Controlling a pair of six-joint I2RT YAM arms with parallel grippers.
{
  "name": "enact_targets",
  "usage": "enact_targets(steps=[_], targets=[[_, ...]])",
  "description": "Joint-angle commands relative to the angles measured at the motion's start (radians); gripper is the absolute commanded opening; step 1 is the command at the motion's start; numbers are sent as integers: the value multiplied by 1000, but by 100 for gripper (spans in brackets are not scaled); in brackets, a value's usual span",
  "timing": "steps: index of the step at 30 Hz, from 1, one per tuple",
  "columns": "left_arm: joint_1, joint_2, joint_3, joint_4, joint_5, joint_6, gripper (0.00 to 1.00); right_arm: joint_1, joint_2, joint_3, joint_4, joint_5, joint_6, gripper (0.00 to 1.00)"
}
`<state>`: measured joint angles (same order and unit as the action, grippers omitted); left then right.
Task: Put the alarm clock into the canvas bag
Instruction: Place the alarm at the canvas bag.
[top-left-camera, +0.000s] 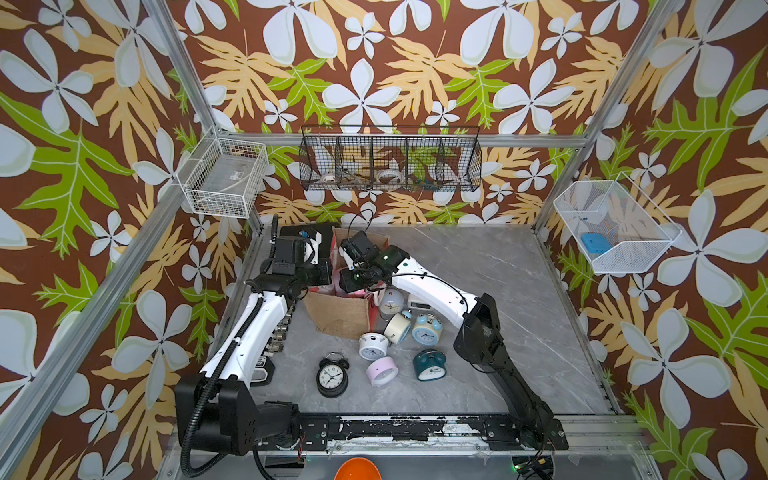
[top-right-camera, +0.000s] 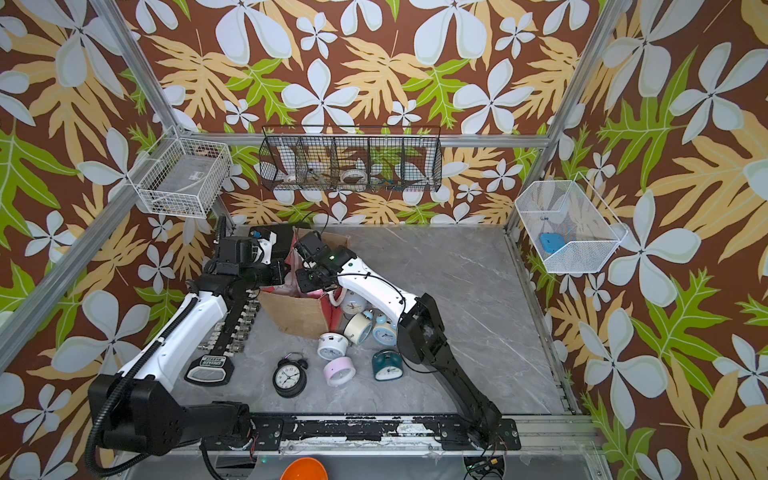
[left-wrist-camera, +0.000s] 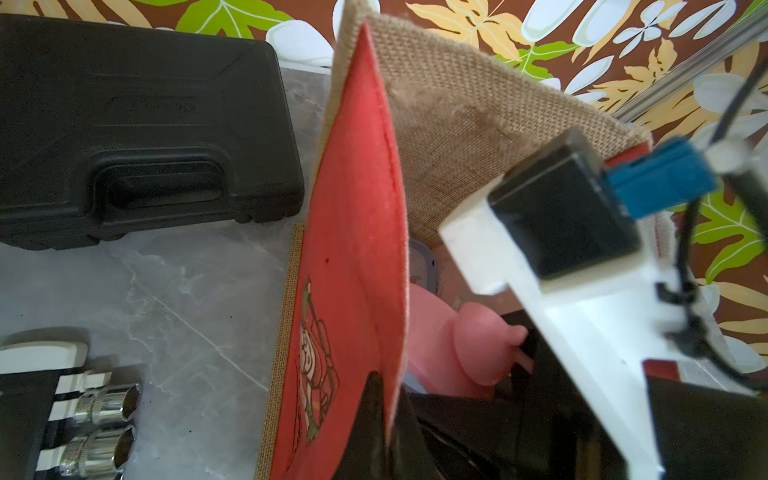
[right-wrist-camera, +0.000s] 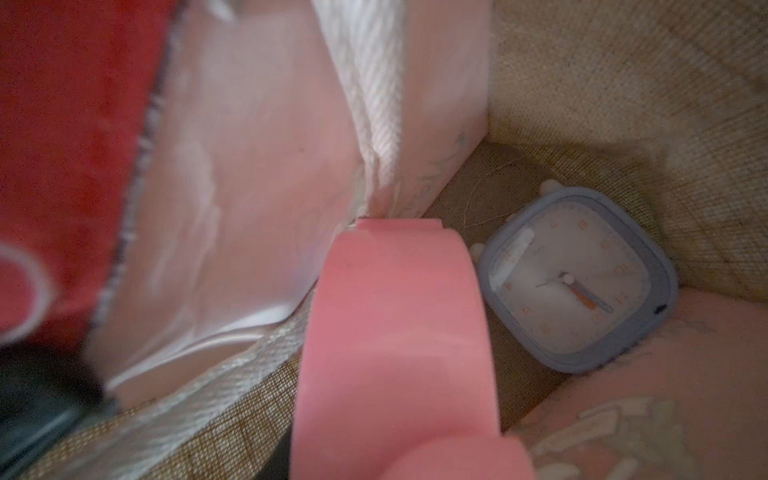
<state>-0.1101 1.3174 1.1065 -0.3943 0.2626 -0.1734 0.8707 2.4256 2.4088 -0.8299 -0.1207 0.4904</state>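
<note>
- In both top views, the canvas bag (top-left-camera: 338, 316) is standing on the far left part of the grey table (top-left-camera: 519, 299), with its mouth facing up.
- The left gripper (top-left-camera: 326, 272) is reaching to the bag's left rim. The right gripper (top-left-camera: 351, 282) is dipping into the bag's mouth from the right.
- A black case (top-left-camera: 307, 232) is lying just beyond the bag, at the far left.
- Loose clocks are sitting by the bag's near right side, among them a black clock (top-left-camera: 331, 376), a white clock (top-left-camera: 373, 345) and a teal clock (top-left-camera: 429, 365).
- In the left wrist view, the left gripper is pinching the top edge of the bag's red panel (left-wrist-camera: 357, 208). It is clenched tight, with a dark finger (left-wrist-camera: 370, 415) on the cloth.
- The tan burlap side (left-wrist-camera: 457, 124) is standing up beyond the panel.
- A pink alarm clock (left-wrist-camera: 478, 345) is hanging inside the bag, right against the right gripper's dark body.
- Shiny sockets (left-wrist-camera: 108, 399) are lying on the table to the bag's left.
- In the right wrist view, the pink alarm clock is filling the middle, very close. The right gripper is grasping it, though its fingers are mostly hidden.
- I cannot tell whether the pink clock is touching the bag's bottom.
- A square clock (right-wrist-camera: 577, 278) with a blue rim is lying face up on the bag's bottom, in a corner just beside the pink one.
- A white rope handle (right-wrist-camera: 365, 104) is drooping along the pale lining (right-wrist-camera: 232, 187).
</note>
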Motion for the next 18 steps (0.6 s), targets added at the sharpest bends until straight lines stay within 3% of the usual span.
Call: enact_targets(steps=[1, 11, 18], targets=[[0, -7, 3, 34, 38, 0, 0, -2, 43, 1, -52, 42, -4, 22], [0, 0, 6, 23, -5, -3, 0, -1, 87, -16, -60, 73, -13, 32], [0, 3, 6, 22, -7, -3, 0, 0, 68, 7, -66, 75, -15, 62]])
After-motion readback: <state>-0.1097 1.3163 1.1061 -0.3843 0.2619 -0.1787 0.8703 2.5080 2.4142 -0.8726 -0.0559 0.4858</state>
